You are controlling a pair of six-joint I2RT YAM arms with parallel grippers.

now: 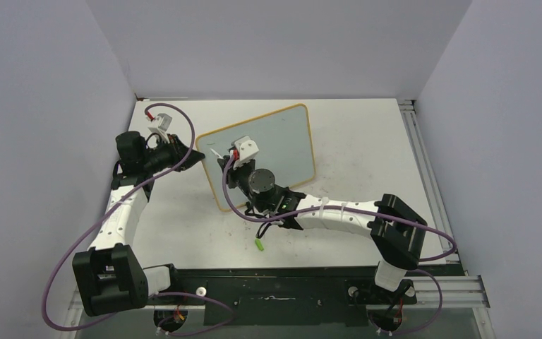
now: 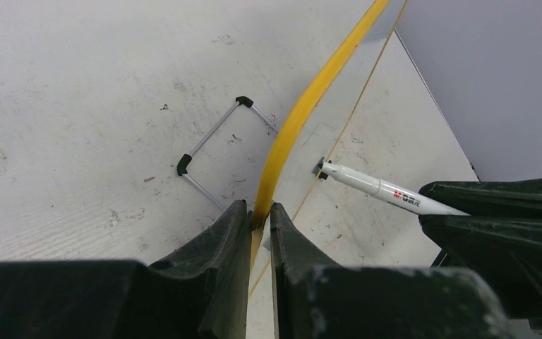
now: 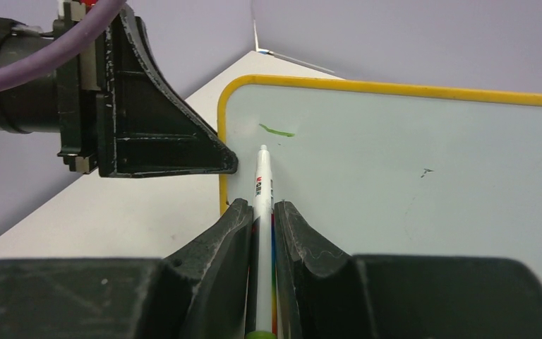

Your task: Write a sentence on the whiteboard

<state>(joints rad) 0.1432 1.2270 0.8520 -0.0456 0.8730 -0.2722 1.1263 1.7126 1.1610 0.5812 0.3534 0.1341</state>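
Scuffed white tabletop, boxed in by pale lilac walls on three sides. Near the middle, a whiteboard with a yellow frame, tilted up off the surface, a wire stand just behind it. Left gripper pinched tight on the frame at the board's left edge. Right gripper clamped around a white marker, tip at the board face near a rounded corner. A short green stroke just beyond the tip. Small green cap lying on the table near the right arm's wrist.
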